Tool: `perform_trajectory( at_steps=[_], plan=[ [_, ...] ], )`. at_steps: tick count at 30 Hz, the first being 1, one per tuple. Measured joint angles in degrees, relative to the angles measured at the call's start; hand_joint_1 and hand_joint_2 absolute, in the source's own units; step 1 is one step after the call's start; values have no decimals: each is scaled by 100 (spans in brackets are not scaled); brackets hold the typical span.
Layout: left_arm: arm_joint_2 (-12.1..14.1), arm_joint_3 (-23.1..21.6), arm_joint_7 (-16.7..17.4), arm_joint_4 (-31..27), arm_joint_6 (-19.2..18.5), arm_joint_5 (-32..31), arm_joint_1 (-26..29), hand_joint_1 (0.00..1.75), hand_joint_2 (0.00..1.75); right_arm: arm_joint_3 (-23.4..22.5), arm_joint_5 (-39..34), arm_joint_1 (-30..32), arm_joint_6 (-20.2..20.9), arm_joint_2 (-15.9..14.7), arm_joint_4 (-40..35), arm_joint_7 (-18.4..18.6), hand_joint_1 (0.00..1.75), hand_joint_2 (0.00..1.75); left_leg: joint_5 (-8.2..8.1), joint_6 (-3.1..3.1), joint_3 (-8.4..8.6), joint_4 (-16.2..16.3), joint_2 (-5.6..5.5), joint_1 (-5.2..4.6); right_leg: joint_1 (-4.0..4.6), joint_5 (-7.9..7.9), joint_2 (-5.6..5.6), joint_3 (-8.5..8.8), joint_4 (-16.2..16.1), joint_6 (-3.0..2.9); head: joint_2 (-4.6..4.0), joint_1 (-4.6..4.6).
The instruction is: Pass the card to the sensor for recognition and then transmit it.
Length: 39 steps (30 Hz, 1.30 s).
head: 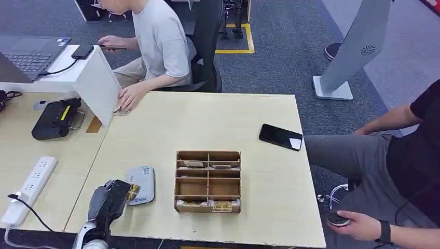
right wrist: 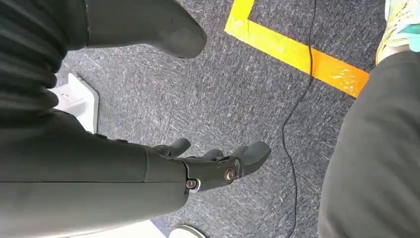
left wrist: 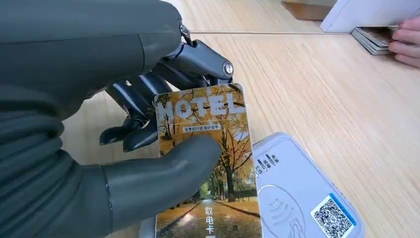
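Left wrist view: left hand [left wrist: 124,148] pinches yellow autumn-print hotel card [left wrist: 208,163] just above grey card reader [left wrist: 297,198]; thumb-only hold, slip risk. Right hand [right wrist: 213,163] empty, fingers apart.

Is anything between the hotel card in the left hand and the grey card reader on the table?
Nothing visible. The left hand holds the card right over the card reader, its lower edge already overlapping the reader's near side.

Bench [head: 249,119]: compartment box [head: 208,181] at front centre; sensor [head: 141,184] just left of it; phone [head: 280,137] behind right; power strip [head: 30,189] far left.
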Motion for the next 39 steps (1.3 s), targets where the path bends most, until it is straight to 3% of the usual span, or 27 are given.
perform_trajectory(
  at_steps=[10,13,17,21,24,29,33,39],
  plan=[
    [0,0,0,96,37,-87,-5,175,175,2,0,1,0,0,-4,0,0,175,1,2,1,0,0,0,0,0,0,1,0,0,0,0],
    [0,0,-41,96,-105,60,-5,175,175,2,0,1,-2,0,-4,4,0,175,1,2,2,0,0,0,0,1,0,2,0,1,0,-2],
    [15,0,-264,-58,-519,738,6,175,175,2,0,2,-2,0,-4,-4,0,175,2,2,1,0,-4,0,0,1,-3,3,0,1,0,0],
    [39,57,-525,-352,-947,2437,84,175,175,2,9,13,2,0,-28,-63,0,175,2,2,0,0,-2,0,0,2,-1,2,0,1,0,0],
    [127,63,-820,-665,-962,3332,141,175,175,2,42,52,39,0,-92,-66,0,175,2,2,-1,0,-4,0,0,2,-3,1,0,1,0,-2],
    [247,116,-1174,-1212,-898,4171,106,175,175,2,87,84,107,0,-206,-46,0,175,2,2,-2,1,-4,1,1,2,-2,-4,0,1,0,2],
    [426,241,-1458,-1679,-736,4308,-305,175,175,2,105,105,136,4,-278,-31,0,175,6,3,-5,2,-10,1,1,5,-9,-1,0,1,0,0],
    [584,315,-1460,-2009,-673,4240,-762,175,175,0,107,118,151,37,-363,-4,0,175,10,-3,-2,2,-5,1,0,14,-1,-2,1,1,0,0]
  ],
)
